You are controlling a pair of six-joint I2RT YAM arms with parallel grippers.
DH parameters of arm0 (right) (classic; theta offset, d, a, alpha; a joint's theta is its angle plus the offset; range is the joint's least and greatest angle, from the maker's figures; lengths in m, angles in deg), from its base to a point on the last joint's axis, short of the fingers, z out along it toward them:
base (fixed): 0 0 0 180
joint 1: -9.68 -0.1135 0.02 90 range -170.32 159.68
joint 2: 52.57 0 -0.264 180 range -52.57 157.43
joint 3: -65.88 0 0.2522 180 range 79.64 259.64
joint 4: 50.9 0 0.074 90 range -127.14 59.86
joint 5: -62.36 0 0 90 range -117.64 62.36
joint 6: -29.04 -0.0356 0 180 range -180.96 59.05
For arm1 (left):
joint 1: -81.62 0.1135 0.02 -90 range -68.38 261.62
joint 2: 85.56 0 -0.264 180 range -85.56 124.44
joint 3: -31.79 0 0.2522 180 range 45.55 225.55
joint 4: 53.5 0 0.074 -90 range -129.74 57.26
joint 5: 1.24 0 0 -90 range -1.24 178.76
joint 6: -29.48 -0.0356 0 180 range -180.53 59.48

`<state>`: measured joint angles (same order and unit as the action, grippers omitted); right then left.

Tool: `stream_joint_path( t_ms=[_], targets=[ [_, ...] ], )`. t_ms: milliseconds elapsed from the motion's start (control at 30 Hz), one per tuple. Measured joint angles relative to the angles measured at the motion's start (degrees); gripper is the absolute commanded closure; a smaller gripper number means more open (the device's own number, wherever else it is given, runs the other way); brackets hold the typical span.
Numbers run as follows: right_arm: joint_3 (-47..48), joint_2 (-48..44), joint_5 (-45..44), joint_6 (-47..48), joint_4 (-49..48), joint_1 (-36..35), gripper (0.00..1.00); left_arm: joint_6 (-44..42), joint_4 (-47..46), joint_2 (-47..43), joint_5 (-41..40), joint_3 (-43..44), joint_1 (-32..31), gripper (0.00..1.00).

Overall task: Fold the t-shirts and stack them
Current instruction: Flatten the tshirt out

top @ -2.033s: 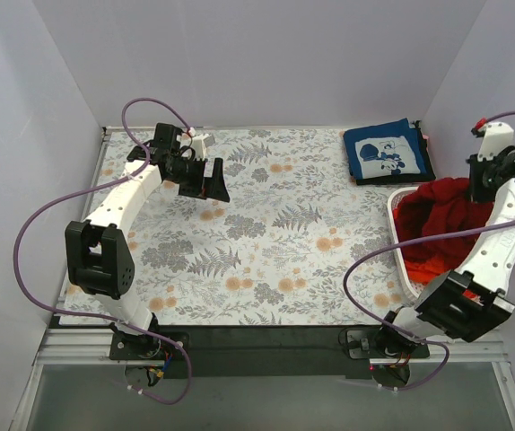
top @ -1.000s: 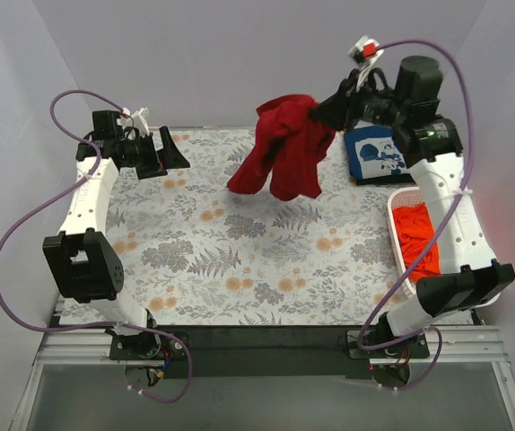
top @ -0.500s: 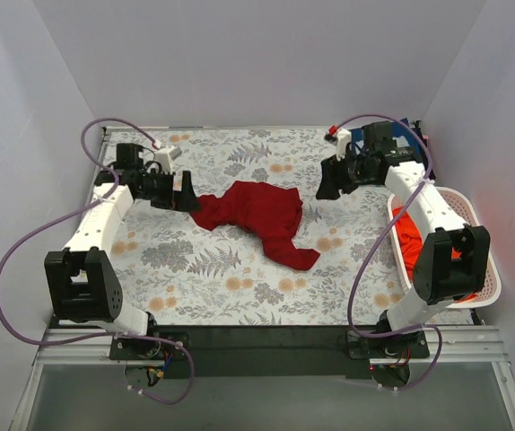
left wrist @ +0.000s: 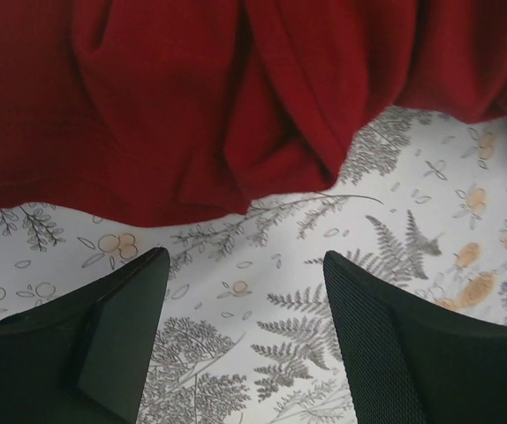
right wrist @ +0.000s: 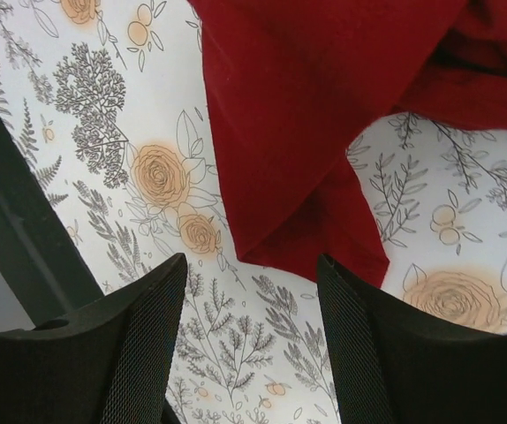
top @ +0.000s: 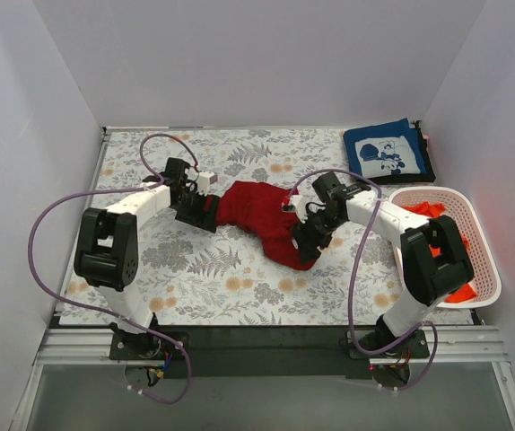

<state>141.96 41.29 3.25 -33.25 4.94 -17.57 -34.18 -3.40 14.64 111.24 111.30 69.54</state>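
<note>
The dark red t-shirt (top: 262,214) lies crumpled in the middle of the floral table cloth (top: 231,287). My left gripper (top: 205,215) is low at the shirt's left edge. In the left wrist view it (left wrist: 242,265) is open, with the red cloth (left wrist: 218,97) just ahead of the fingertips and only table cloth between them. My right gripper (top: 306,241) is at the shirt's lower right end. It (right wrist: 252,265) is open too, and the shirt's hem (right wrist: 324,132) ends right at its fingertips. The navy printed t-shirt (top: 388,157) lies folded at the back right.
A white perforated basket (top: 488,269) stands at the right edge and holds a bright orange-red t-shirt (top: 462,292). The dark front rail of the table (right wrist: 6,221) shows to the left in the right wrist view. White walls close in the table on three sides.
A second ago the right gripper held the red shirt up in the air; it now lies loose on the table. Both grippers have since moved in to its edges, the left jaws narrowing somewhat.
</note>
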Motion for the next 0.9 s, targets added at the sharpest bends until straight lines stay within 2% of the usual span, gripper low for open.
stream_joint_path(
  t_ms=[200, 267, 333, 367, 400, 433, 467, 500, 533, 567, 600, 767, 900],
  targets=[
    [-2.3, 2.9, -3.6, -2.1, -5.5, -3.6, 0.31, 0.2, -3.0, 3.8, -4.1, 0.4, -0.9, 0.35],
    [-2.7, 4.3, -5.2, -3.1, -7.3, -4.4, 0.34, 0.5, -4.2, 4.0, -5.4, 0.5, -1.2, 0.38],
    [-2.7, 4.8, -5.9, -4.0, -8.8, -4.7, 0.44, 0.7, -5.3, 4.4, -6.4, 0.6, -1.2, 0.41],
    [-2.6, 5.0, -6.7, -4.4, -9.5, -4.9, 0.53, 1.0, -6.0, 4.6, -7.2, 0.7, -1.3, 0.46],
    [-2.5, 5.4, -7.7, -4.9, -10.2, -4.9, 0.68, 1.2, -6.5, 4.7, -7.8, 0.7, -1.3, 0.49],
    [-2.4, 5.6, -8.3, -5.4, -10.5, -5.0, 0.75, 1.4, -7.1, 5.1, -8.5, 0.8, -1.3, 0.53],
    [-1.8, 6.3, -9.3, -5.5, -11.0, -4.9, 0.82, 1.6, -7.3, 5.3, -9.1, 1.2, -1.3, 0.62],
    [-0.7, 7.4, -9.9, -5.6, -10.9, -4.5, 0.95, 2.0, -7.7, 5.8, -9.8, 1.6, -1.3, 0.67],
    [0.3, 8.3, -10.1, -5.9, -11.0, -4.2, 0.99, 2.2, -8.4, 6.4, -10.7, 2.0, -1.3, 0.75],
    [1.4, 9.3, -9.9, -6.3, -11.0, -3.6, 0.99, 2.5, -8.8, 6.9, -11.4, 2.6, -1.3, 0.93],
    [2.2, 9.9, -9.7, -6.4, -11.0, -3.0, 0.99, 2.6, -9.0, 7.2, -11.8, 2.9, -1.3, 0.99],
    [6.2, 10.7, -8.1, -4.2, -9.6, 2.3, 0.99, 2.4, -7.6, 8.4, -12.5, 5.3, 0.4, 1.0],
    [12.0, 8.6, -4.0, -3.1, -7.5, 8.8, 0.99, 1.4, -3.8, 8.4, -10.6, 10.0, 5.3, 1.0]
  ],
)
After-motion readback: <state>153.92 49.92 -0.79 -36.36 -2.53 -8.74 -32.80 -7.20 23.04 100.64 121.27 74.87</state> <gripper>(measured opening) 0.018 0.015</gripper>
